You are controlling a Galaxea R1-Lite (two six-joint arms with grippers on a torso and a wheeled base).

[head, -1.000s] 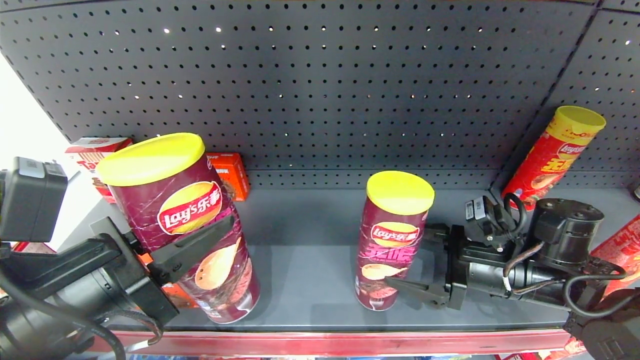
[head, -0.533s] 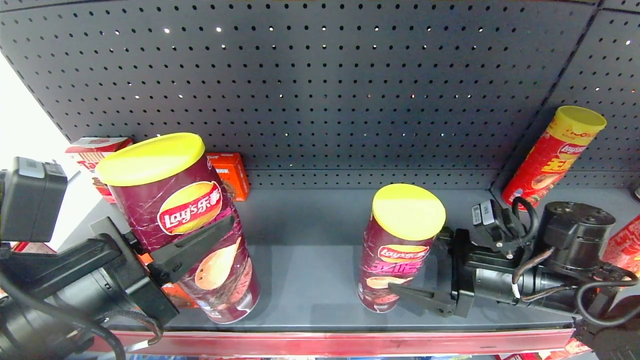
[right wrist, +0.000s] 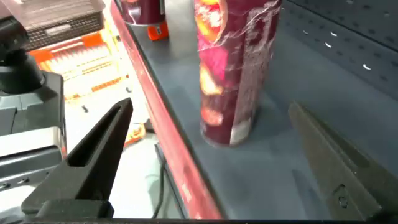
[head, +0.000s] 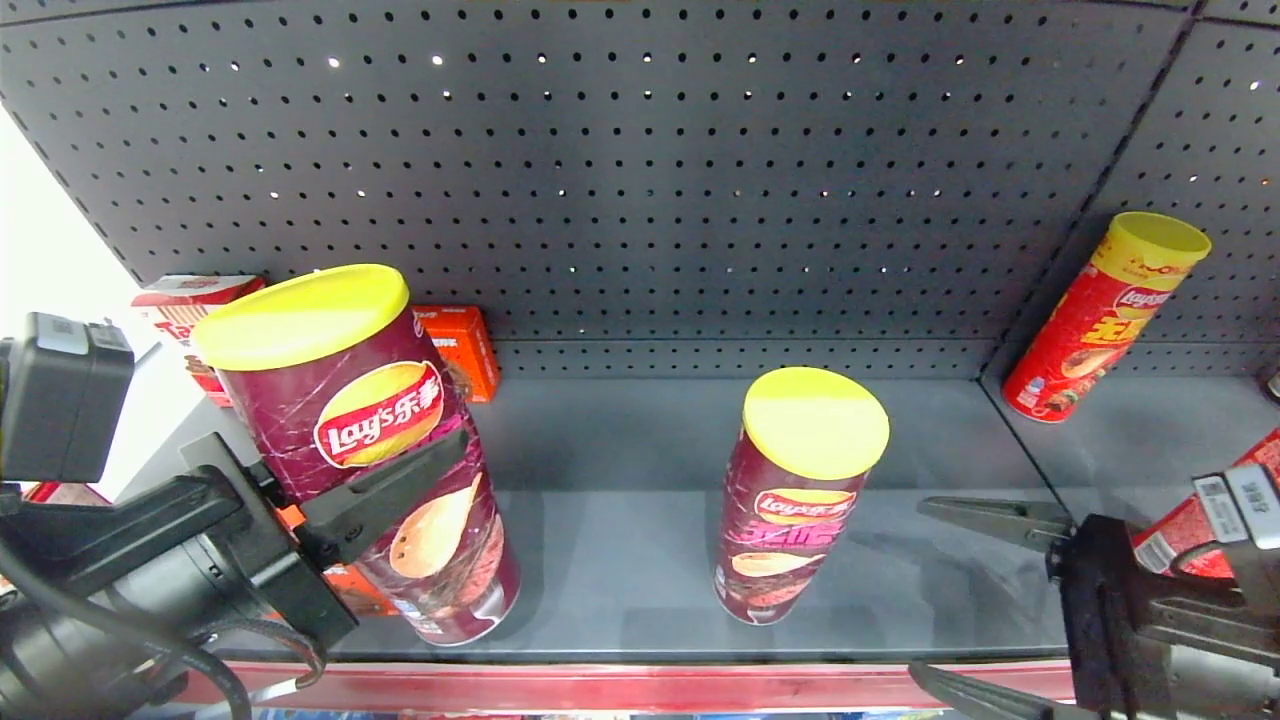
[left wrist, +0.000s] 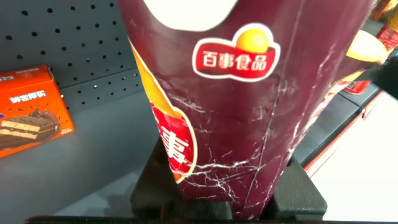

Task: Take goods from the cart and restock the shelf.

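Shelf bay: dark grey metal shelf board (head: pixel 620 440) before a perforated grey back panel (head: pixel 640 200).

Left gripper (head: pixel 385 485): clamped across the mid-body of a tall maroon cardboard crisp tube (head: pixel 370 420) with a yellow plastic lid, roughly upright at the front left; base contact could not be told.

Right gripper (head: pixel 918 588): spread wide and empty, just right of a second tube (head: pixel 790 530) of the same kind, which stood mid-shelf.

Tube judged light, thin-walled and glossy, so a gentle mid-body hold suited it. Bare board lay between the tubes, bounded by the red front lip (head: pixel 640 685).

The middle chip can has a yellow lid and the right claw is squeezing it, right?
Not quite. In the head view the right claw is open beside the middle chip can, not touching it. Its lid is yellow.
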